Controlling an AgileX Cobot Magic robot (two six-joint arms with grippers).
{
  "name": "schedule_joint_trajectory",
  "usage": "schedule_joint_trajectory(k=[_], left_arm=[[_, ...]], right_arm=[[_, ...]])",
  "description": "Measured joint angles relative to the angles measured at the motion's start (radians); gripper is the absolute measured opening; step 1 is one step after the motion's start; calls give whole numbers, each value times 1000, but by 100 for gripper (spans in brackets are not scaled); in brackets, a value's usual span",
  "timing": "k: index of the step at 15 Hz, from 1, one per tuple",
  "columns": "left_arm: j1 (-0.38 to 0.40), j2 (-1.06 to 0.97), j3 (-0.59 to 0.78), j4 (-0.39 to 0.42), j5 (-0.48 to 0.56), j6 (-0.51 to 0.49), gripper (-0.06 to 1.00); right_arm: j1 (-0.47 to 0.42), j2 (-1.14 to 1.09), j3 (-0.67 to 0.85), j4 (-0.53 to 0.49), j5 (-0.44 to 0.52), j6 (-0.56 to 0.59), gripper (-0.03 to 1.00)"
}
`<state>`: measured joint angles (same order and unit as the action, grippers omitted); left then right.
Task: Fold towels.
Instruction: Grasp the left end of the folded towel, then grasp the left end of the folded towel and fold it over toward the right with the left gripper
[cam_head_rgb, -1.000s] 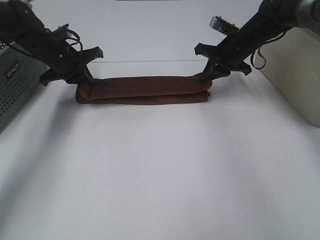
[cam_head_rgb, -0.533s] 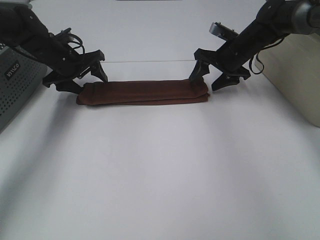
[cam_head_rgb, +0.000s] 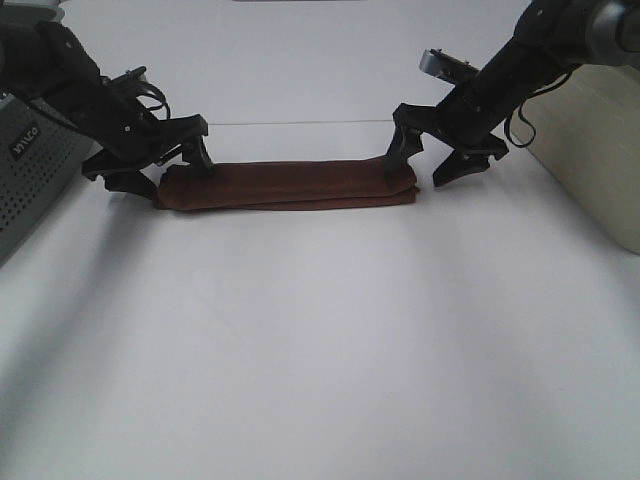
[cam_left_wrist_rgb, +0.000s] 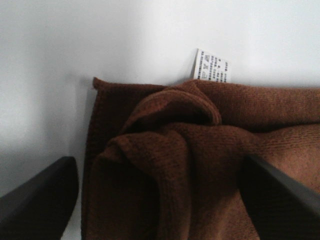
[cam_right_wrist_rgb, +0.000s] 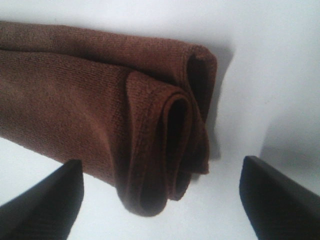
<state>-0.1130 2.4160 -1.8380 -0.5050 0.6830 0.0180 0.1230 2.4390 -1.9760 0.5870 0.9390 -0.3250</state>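
The maroon towel (cam_head_rgb: 290, 185) lies folded into a long narrow strip across the far part of the white table (cam_head_rgb: 320, 330). My left gripper (cam_head_rgb: 165, 165) is open and straddles the strip's left end, holding nothing. My right gripper (cam_head_rgb: 428, 158) is open at the right end, with its inner finger against the towel. The left wrist view shows the bunched towel end (cam_left_wrist_rgb: 185, 160) between the fingers (cam_left_wrist_rgb: 37, 197) and the white tag (cam_left_wrist_rgb: 211, 66) on its far edge. The right wrist view shows the layered towel end (cam_right_wrist_rgb: 160, 145) between two spread fingers (cam_right_wrist_rgb: 45, 200).
A grey perforated box (cam_head_rgb: 30, 170) stands at the left edge, close to the left arm. A cream container (cam_head_rgb: 590, 150) stands at the right edge behind the right arm. A thin line (cam_head_rgb: 300, 123) runs across the table behind the towel.
Both grippers let go of the towel ends and opened. They lowered slightly and now sit low around the ends again. The towel settled flatter.
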Motion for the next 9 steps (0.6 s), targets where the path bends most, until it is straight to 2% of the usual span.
schedule_joint_trajectory(k=[3,4,5,6,8,9], left_arm=[[-2,16,-8,-31,-23,17,83],[-3,20,-9,-34,-30,21,79],[-7,23,-9,-35,-31,22,70],[-6,30,-9,-35,-31,22,47],[-6,34,-9,-35,-30,21,14],[-6,34,-9,-29,-28,21,11]], right_arm=[[0,0,0,0,0,0,80],[0,0,0,0,-1,0,80],[0,0,0,0,-2,0,80],[0,0,0,0,-4,0,80],[0,0,0,0,-4,0,80],[0,0,0,0,-4,0,80]])
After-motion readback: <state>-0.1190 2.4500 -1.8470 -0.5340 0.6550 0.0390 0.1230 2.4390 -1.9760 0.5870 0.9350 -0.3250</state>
